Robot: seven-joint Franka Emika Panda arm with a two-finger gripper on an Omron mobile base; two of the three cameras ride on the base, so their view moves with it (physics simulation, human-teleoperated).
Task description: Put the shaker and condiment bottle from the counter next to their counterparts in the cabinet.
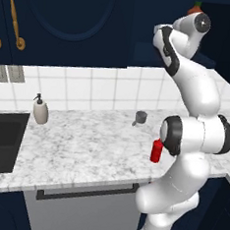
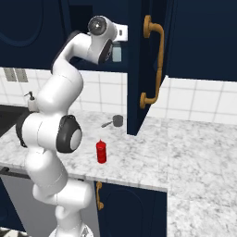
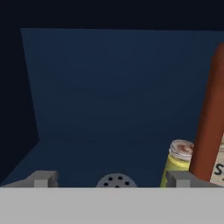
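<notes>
My gripper stands released over the small grey perforated-cap shaker, probably shelved; next, red squeeze bottle down on the counter.

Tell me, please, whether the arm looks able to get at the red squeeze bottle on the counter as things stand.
Probably yes. The red squeeze bottle stands upright and alone on the counter near its front edge, with nothing around it, and the gripper is open up in the cabinet.

Base views flank the arm, sharing the counter; hand view peers close into the cabinet.
</notes>
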